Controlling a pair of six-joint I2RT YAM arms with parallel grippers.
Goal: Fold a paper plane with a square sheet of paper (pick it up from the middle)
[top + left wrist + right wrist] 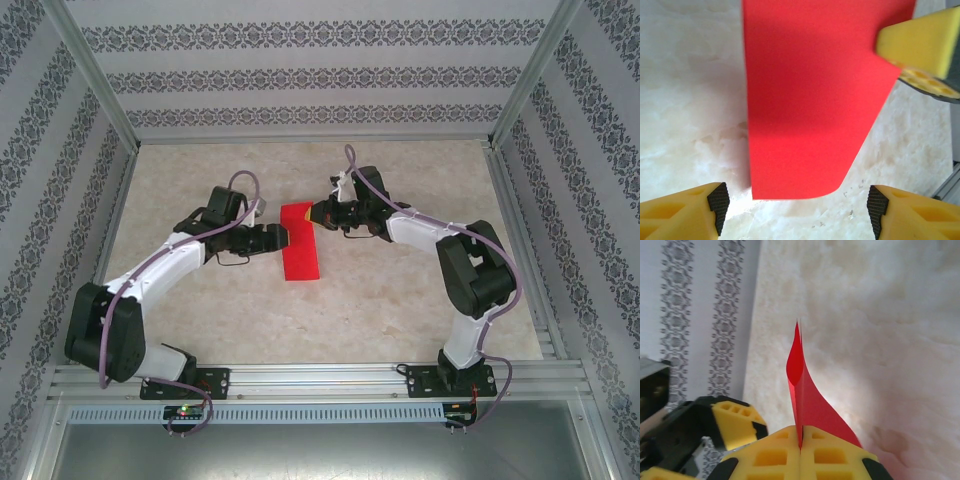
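The red sheet of paper (301, 248) is folded into a narrow strip and is held above the table. My right gripper (313, 213) is shut on its far end, and the wrist view shows the two layers pinched between the yellow fingers (801, 439) while the paper (807, 400) curves away. My left gripper (286, 238) is at the strip's left side and stands open. In its wrist view the paper (810, 100) hangs just beyond the gap (797, 206) between the pads, touching neither. The right gripper's yellow finger (920, 40) presses on the paper's upper right corner.
The marble-patterned tabletop (400, 300) stretches around the arms. Patterned walls (300, 70) enclose it at the back and sides, and a metal rail (320, 380) runs along the near edge. The left gripper's finger (735, 422) sits close beside my right gripper.
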